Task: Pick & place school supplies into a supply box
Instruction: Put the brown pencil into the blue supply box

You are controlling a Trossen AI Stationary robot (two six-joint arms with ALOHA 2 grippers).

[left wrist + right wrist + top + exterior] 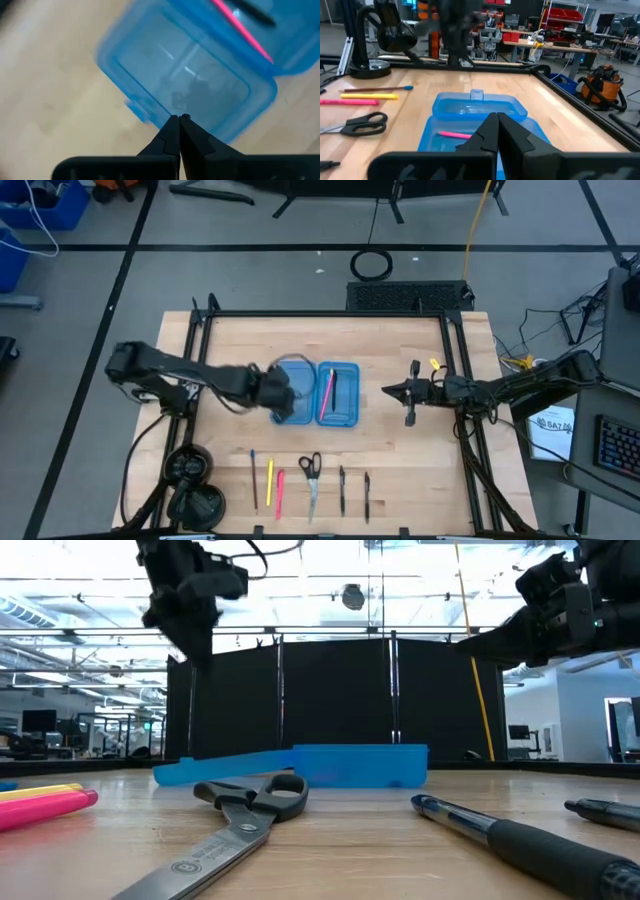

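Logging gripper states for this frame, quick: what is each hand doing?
Left hand: closed, holding nothing, over the supply box lid half.
Right hand: closed, empty, waiting to the right of the box.

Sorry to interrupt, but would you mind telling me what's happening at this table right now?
The robot is packing school supplies into an open blue pencil case. A pink pen and a dark one already lie in one half. The left gripper, shut and empty, hangs over the case's other half. The right gripper, also shut, waits beside the case. Scissors and several pens and pencils still lie in a row along the table's near edge.
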